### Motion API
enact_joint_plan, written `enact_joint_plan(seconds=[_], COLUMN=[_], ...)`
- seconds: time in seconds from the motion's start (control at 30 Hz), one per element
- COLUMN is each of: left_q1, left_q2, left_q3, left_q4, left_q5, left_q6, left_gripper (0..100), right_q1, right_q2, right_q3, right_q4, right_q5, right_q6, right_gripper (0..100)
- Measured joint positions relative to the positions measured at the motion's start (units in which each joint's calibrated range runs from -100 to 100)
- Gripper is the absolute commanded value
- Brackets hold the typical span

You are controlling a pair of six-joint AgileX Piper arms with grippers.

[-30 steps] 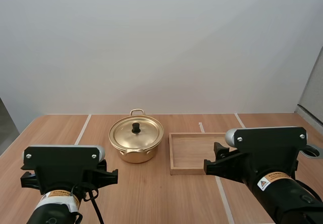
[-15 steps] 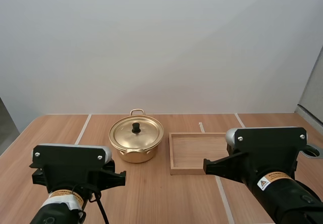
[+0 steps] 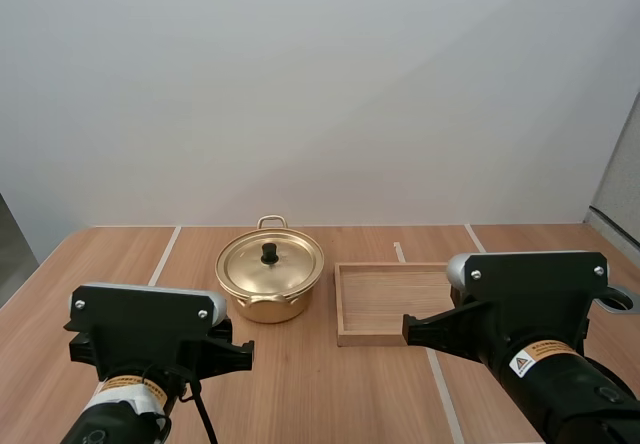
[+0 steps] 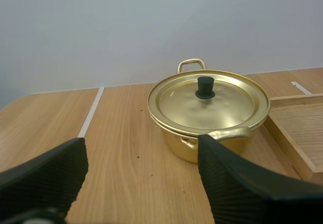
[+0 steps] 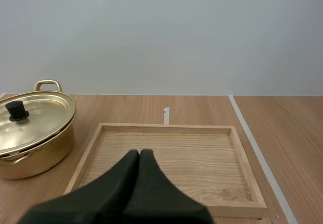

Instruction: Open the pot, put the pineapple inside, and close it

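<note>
The pot (image 3: 270,282), round shiny gold metal with its lid (image 3: 288,263) on, sits on the wooden table (image 3: 330,394) beside a flat wooden tray (image 3: 375,340). The left arm has edged to the right since a second ago.

In the left wrist view, the left gripper (image 4: 141,151) faces the pot with its fingers spread.

In the right wrist view, the right gripper (image 5: 140,156) points at the tray with its fingers pressed together.

lid (image 3: 284,266) hides pot (image 3: 268,308) interior; right arm (image 3: 545,304) hides tray (image 3: 372,338) corner

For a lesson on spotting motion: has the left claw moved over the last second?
Yes. Seen from the high view, the left claw has shifted rightward, closer to the pot.
</note>
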Motion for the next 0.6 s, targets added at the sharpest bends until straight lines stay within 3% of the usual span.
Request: enact_joint_plan(seconds=[0.6], left_q1=[0.00], left_q2=[0.00], left_q3=[0.00], left_q4=[0.00], left_q5=[-0.60], left_q6=[1.03], left_gripper=[100], right_q1=[0.00], right_q2=[0.00], right_q3=[0.00], right_q4=[0.13], right_q5=[0.00], right_q6=[0.00], right_gripper=[0])
